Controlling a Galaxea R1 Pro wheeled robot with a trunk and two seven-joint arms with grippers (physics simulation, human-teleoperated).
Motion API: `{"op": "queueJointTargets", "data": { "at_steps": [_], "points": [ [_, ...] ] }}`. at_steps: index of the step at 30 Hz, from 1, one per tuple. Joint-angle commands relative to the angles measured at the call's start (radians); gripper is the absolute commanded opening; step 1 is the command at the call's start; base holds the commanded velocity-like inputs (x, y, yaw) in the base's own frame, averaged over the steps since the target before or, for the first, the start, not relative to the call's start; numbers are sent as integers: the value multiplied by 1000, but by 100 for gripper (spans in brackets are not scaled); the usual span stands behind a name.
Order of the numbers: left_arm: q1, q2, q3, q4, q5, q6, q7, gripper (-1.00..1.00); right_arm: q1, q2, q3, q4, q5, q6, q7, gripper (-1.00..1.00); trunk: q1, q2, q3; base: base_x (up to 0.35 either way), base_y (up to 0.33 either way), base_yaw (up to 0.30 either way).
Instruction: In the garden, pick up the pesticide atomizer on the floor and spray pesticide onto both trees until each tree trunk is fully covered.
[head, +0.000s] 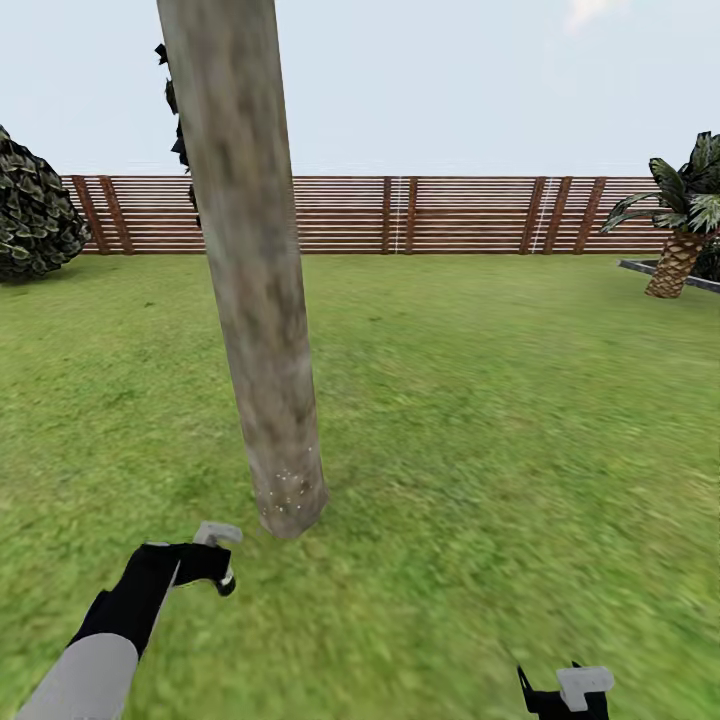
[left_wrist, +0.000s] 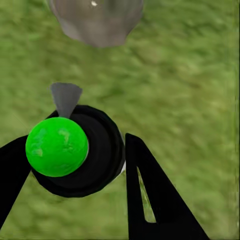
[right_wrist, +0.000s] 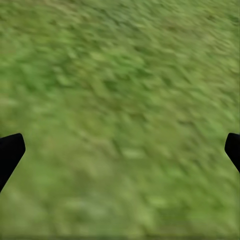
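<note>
A thick mottled tree trunk (head: 255, 300) rises from the grass (head: 480, 450) just ahead and leans a little to the left. Fine whitish pesticide speckles (head: 285, 488) dot its base. My left gripper (head: 205, 565) is low and just short of the trunk's foot, shut on the pesticide atomizer (head: 218, 533). In the left wrist view the atomizer (left_wrist: 56, 146) shows a bright green cap on a round black body between the black fingers (left_wrist: 155, 195). Its grey nozzle (left_wrist: 65, 97) points at the trunk's base (left_wrist: 97, 20). My right gripper (right_wrist: 120, 150) hangs open over bare grass, at the head view's lower edge (head: 565, 700).
A brown slatted fence (head: 400, 215) closes the lawn at the back. A round dark bush (head: 35, 215) stands at the far left and a small palm (head: 685, 235) beside a grey edging at the far right. Black leaves (head: 178, 110) show behind the trunk.
</note>
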Motion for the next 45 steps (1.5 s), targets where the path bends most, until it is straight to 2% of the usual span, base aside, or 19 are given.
{"op": "queueJointTargets", "data": {
  "at_steps": [1,2,3,6,9,12,13,15,17,21,22,24,27,31,34,36,40,43,45],
  "points": [
    [-1,-7,-1,-9,-2,7,-11,-100,0,0,0,0,0,0,0,100,0,0,0,0,0,0],
    [-4,-55,-22,-23,-5,29,-24,-100,0,0,0,0,0,0,0,100,0,0,0,0,0,0],
    [-5,-80,-44,-36,-6,48,-26,-100,0,0,0,0,0,0,0,100,0,0,0,0,0,0],
    [-19,-99,-88,-104,-2,137,-31,-100,0,0,0,0,0,0,0,100,0,0,0,0,0,0],
    [-40,-66,-91,-159,-1,191,-50,-100,0,0,0,0,0,0,0,100,0,0,0,0,0,0],
    [-61,33,-90,-172,2,204,-116,-100,0,0,0,0,0,0,0,100,0,0,0,0,0,0],
    [-63,38,-91,-174,1,206,-129,-100,0,0,0,0,0,0,1,100,0,0,0,0,0,0],
    [-65,32,-97,-186,1,210,-137,-100,0,0,0,0,0,0,0,100,0,0,0,-55,0,0],
    [-66,-23,-102,-234,-2,254,-141,-100,0,0,0,0,0,0,1,100,0,0,0,-269,23,0],
    [-68,-61,-155,-265,-6,277,-142,-100,0,0,0,1,0,0,1,100,0,0,0,-270,11,0],
    [-79,-56,-165,-271,-8,283,-142,-100,0,0,0,1,0,0,1,100,0,0,0,-45,1,0],
    [-110,23,-164,-322,-1,405,-146,-100,0,0,0,1,0,0,2,100,0,0,0,-6,0,0],
    [-136,73,-165,-338,2,436,-170,-100,0,0,0,0,0,0,2,100,0,0,0,-1,0,0],
    [-140,61,-173,-347,1,442,-202,-100,0,0,0,1,0,0,2,100,0,0,0,0,0,0],
    [-140,9,-176,-389,2,477,-230,-100,0,0,0,0,0,0,2,100,0,0,0,0,0,0],
    [-140,1,-176,-395,0,488,-255,-100,0,0,0,1,0,0,2,100,0,0,0,0,0,0],
    [-140,19,-174,-398,-9,492,-270,-100,0,0,0,1,0,0,2,100,0,0,0,0,0,0],
    [-132,71,-177,-398,-8,491,-271,-100,0,0,0,1,0,0,2,100,0,0,0,0,0,0],
    [-130,78,-178,-399,-9,489,-269,-100,0,0,0,1,0,0,2,100,0,0,0,0,0,0]
  ]
}}
